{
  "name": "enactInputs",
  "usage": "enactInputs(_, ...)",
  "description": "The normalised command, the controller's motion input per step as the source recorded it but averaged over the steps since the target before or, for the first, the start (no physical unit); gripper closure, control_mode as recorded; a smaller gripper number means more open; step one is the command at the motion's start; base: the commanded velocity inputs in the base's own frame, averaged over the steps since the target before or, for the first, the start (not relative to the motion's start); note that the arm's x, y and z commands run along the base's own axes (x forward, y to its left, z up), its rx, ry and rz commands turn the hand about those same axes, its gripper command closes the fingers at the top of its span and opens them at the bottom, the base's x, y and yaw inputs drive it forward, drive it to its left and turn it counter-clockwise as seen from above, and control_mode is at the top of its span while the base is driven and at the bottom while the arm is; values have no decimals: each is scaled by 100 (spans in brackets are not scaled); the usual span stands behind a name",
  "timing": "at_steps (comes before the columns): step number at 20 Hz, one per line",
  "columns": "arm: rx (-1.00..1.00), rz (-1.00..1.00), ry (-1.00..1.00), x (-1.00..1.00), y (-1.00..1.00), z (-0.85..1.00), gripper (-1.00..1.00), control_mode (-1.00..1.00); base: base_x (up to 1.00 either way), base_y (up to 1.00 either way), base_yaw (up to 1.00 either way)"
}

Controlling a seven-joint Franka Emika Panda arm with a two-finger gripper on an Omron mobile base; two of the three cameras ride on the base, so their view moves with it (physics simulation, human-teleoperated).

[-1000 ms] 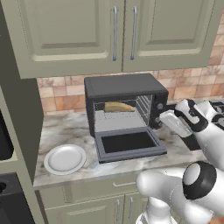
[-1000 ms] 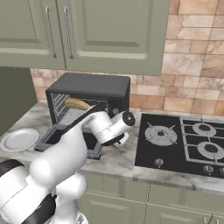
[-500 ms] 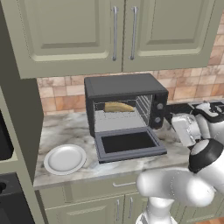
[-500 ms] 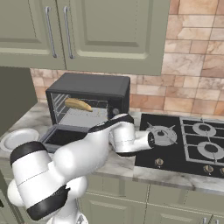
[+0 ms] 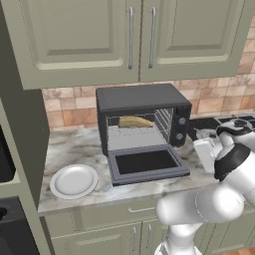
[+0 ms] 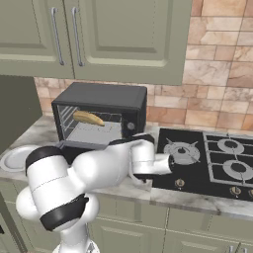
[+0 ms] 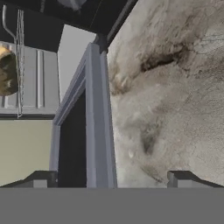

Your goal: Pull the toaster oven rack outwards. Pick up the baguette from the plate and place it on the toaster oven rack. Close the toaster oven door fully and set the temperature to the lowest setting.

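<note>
so in the last sec the arm swung out from in front of the oven [image 5: 142, 117] and dropped low on the right side, w/ the gripper [image 7: 109, 177] now down by the right edge of the dropped-open door [image 5: 147, 164], just over the marble counter [image 7: 175, 87]. From the hand cam the fingers [image 7: 181, 178] are spread wide w/ nothing between them, and the door's grey frame runs straight up between the two tips, so it looks lined up w/ the door edge but not touching afaict. Baguette [image 5: 134, 121] is already lying on the rack [image 5: 134, 133] inside the oven, rack looks pulled fwd a bit, and the plate [image 5: 73, 180] sits bare on the counter left of the door. So imo the first two steps are done and this is the approach for swinging the door shut from the side/underneath. Door's flat open rn, and the temp knobs [image 5: 180, 129] on the right strip haven't been reached yet, that's last
</note>
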Motion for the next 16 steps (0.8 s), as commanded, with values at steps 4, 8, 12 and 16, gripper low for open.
enactInputs(4,0,0,0,0,21,-27,-100,-100,0,0,0)
enactInputs(8,3,3,-2,-24,24,-9,-100,-100,0,0,0)
enactInputs(12,4,5,-5,-41,15,0,-100,-100,0,0,0)
enactInputs(16,2,4,-6,-30,12,3,-100,-100,0,0,0)
